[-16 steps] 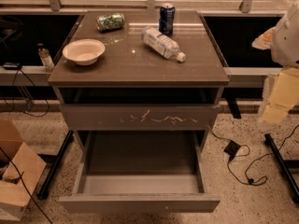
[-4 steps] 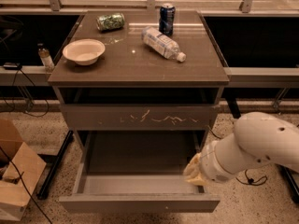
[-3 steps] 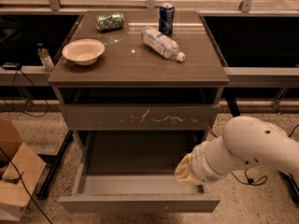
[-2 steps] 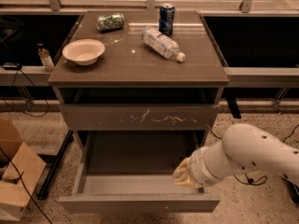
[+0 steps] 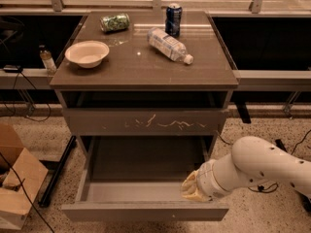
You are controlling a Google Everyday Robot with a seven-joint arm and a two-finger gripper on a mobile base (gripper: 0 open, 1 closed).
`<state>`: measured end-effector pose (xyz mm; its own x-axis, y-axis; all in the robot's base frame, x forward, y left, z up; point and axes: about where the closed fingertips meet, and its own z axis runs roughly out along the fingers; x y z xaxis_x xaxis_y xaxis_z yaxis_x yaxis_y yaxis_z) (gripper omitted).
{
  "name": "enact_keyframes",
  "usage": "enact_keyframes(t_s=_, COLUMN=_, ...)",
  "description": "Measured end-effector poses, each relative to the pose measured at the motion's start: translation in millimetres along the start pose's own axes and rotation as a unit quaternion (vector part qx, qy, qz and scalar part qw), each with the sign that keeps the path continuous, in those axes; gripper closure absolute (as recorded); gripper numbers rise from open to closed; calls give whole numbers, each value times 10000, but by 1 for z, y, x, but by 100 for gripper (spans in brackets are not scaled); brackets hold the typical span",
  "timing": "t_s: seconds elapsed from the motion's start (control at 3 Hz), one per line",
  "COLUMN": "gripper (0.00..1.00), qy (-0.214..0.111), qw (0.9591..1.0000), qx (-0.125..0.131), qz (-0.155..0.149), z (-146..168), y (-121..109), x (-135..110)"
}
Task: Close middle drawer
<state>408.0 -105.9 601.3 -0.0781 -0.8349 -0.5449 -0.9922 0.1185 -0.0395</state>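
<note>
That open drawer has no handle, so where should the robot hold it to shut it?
Probably push the middle drawer on its flat front panel, from the front: it sticks out and has no handle. The end effector is at its front corner.

You can count two drawers, the scratched drawer and the middle drawer; one bowl; two cans, a green can and a blue can; two bottles; one gripper, at the middle drawer's near right corner.
</note>
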Motion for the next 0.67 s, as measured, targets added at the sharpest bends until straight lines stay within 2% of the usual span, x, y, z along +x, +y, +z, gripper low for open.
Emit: enact_keyframes(t_s=0.67, gripper=100, qy=327, qw=9984, qx=-249, qz=382, z=45, y=6, x=32)
